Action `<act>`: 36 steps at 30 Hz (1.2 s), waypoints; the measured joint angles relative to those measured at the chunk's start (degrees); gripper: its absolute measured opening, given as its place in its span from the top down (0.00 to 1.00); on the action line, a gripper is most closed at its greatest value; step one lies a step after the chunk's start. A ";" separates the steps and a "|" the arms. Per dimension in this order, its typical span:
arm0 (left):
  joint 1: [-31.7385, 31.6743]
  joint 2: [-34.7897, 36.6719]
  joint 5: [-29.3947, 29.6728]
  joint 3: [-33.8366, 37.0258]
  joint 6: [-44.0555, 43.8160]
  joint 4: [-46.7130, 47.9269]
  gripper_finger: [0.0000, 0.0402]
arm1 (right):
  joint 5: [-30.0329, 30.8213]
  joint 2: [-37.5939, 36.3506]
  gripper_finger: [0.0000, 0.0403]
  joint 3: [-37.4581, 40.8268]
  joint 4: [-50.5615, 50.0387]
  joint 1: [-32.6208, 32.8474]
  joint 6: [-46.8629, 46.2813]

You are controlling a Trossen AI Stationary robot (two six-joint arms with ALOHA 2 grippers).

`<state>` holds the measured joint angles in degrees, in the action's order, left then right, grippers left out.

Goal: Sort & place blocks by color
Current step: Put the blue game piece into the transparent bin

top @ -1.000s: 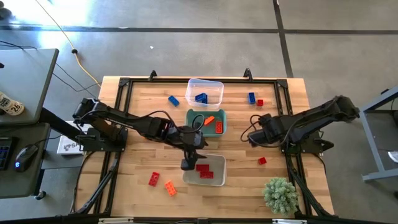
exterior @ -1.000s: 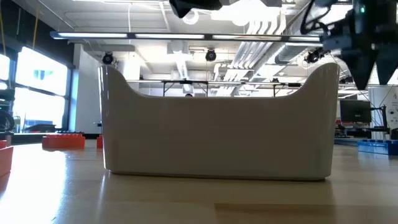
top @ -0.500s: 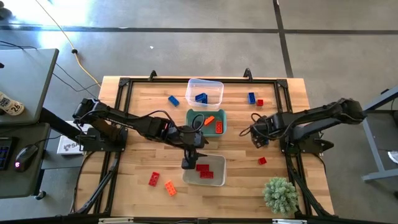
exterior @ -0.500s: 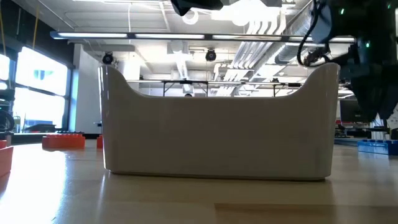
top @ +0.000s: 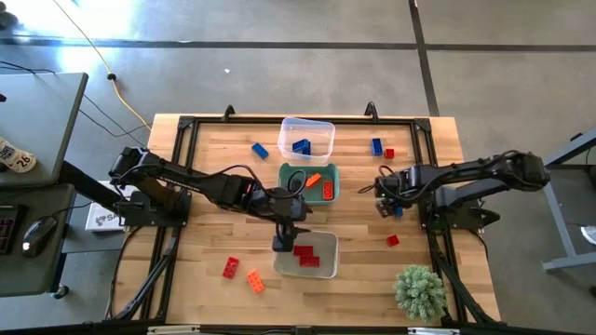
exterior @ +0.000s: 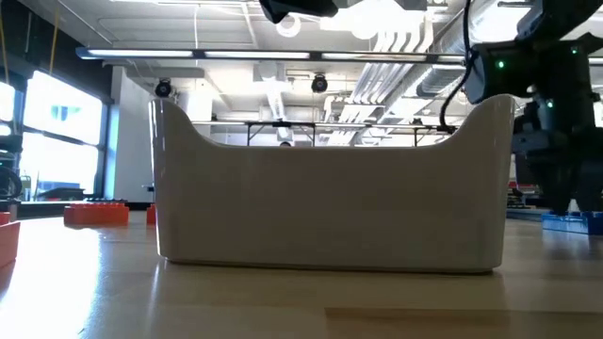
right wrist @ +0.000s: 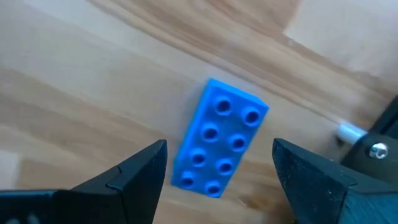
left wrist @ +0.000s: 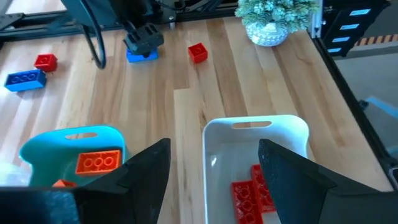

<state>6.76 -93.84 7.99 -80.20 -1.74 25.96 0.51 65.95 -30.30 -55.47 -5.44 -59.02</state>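
I see right hand (right wrist: 214, 165) released, over small blue studded plastic brick (right wrist: 219, 138) near desk's right edge | left hand (left wrist: 211, 168) released above white rectangular bin (left wrist: 292, 127) holding red bricks (left wrist: 252, 190)

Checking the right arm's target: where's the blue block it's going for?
In the high view the blue block lies flat on the table's right half, directly under the open right gripper, between the teal bin and the lone red block.
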 joint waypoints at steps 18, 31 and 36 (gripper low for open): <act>-3.24 0.22 15.43 0.00 -0.50 11.21 0.42 | -4.10 -0.13 0.69 5.45 8.90 -2.13 -5.28; -11.61 3.34 16.61 0.01 4.43 16.89 0.42 | -2.83 0.05 0.71 -3.16 9.65 -2.07 -8.08; -15.64 3.81 17.02 0.02 5.19 17.36 0.42 | 1.11 0.04 0.71 -7.54 9.98 -2.07 -9.59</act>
<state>-8.88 -90.03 25.01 -80.18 3.45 43.32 1.63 66.00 -37.83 -45.49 -7.51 -68.62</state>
